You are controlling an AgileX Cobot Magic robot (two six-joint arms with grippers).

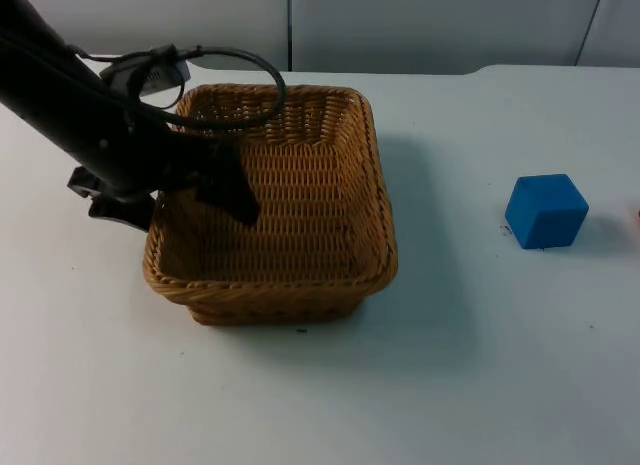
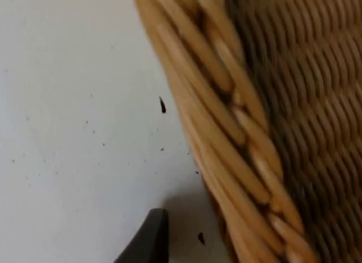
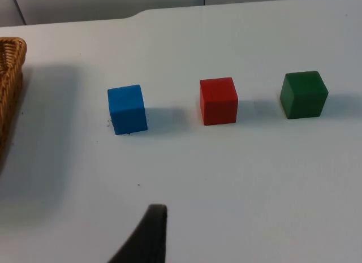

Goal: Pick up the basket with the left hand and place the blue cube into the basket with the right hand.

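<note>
The wicker basket (image 1: 285, 290) stands on the white table, left of centre. My left gripper (image 1: 170, 205) straddles its left rim, open: one finger hangs inside the basket and the other is outside, over the table. In the left wrist view the basket's rim (image 2: 226, 127) runs close by, with a strip of table between it and the outer fingertip (image 2: 150, 240). The blue cube (image 1: 545, 211) sits on the table to the right of the basket, untouched. In the right wrist view the blue cube (image 3: 127, 109) lies ahead of my right gripper (image 3: 148, 237), which hovers well short of it.
A red cube (image 3: 218, 100) and a green cube (image 3: 304, 94) stand in a row beyond the blue one, away from the basket. The grey partition wall (image 1: 400, 25) closes the table's far edge.
</note>
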